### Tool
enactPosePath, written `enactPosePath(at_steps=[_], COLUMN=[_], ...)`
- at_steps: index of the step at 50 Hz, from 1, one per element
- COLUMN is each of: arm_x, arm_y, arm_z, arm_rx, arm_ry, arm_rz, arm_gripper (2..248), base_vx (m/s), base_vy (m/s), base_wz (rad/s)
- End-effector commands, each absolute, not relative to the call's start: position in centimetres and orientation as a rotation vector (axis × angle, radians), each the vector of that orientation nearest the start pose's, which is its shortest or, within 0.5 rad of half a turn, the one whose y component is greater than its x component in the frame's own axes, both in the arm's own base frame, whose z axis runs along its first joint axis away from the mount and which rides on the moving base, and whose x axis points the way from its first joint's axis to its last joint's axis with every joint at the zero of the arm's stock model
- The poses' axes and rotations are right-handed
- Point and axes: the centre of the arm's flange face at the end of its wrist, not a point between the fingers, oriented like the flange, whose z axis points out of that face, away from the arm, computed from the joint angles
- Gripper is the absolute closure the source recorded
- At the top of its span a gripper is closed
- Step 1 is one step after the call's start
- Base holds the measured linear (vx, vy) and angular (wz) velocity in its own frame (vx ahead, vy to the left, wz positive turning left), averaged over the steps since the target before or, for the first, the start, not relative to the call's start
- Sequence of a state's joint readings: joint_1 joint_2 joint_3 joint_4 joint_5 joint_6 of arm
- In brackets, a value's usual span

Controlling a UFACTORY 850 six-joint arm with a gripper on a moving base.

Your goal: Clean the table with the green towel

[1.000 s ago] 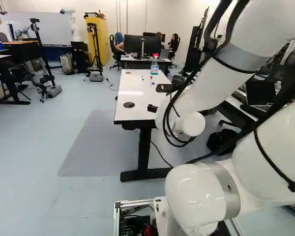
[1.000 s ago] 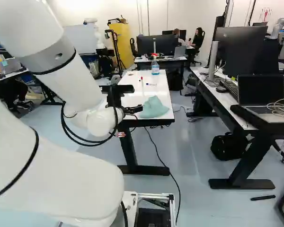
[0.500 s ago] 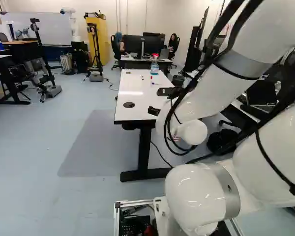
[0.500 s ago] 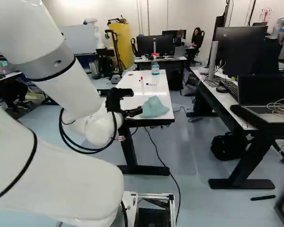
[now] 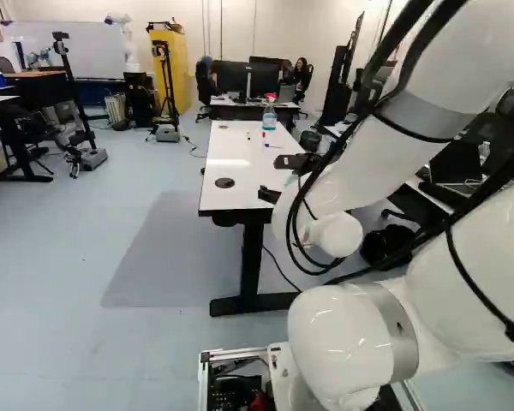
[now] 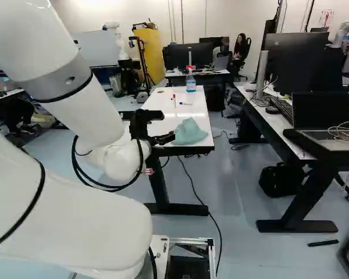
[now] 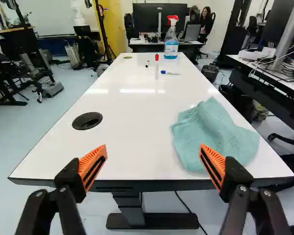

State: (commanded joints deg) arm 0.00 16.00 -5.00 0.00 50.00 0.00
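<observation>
My gripper (image 6: 151, 139) is at the near end of the white table (image 6: 163, 123) in the right base view. Seen from the wrist, the gripper (image 7: 153, 166) stands wide open, nothing between its orange pads. The green towel (image 7: 213, 134) lies crumpled on the tabletop near its front right corner, ahead of one finger and apart from it as far as I can tell. In the right base view the towel (image 6: 189, 132) shows just beyond the gripper. A spray bottle (image 7: 171, 39) with a red head stands at the table's far end.
On the tabletop lie a blue marker (image 7: 169, 73) and a small black piece (image 7: 147, 63); a red-capped marker (image 7: 157, 62) is beside them. A dark round grommet (image 7: 87, 120) sits in the top. Desks with a laptop (image 6: 323, 119) stand to the right. Another robot (image 6: 346, 32) is behind.
Over the last second my arm has shifted slightly, its gripper moving a little lower in the right base view. The base and the towel have not visibly moved.
</observation>
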Motion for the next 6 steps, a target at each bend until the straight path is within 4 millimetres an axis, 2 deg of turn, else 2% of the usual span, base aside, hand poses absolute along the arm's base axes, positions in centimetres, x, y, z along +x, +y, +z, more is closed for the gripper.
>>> enactPosePath(at_steps=[6], arm_x=[27.03], arm_y=[0.0], arm_z=[36.56], arm_rx=[-2.558], arm_ry=[0.0], arm_rz=[-1.824], arm_gripper=[3], base_vx=[0.0], base_vy=[0.0], base_wz=[0.0])
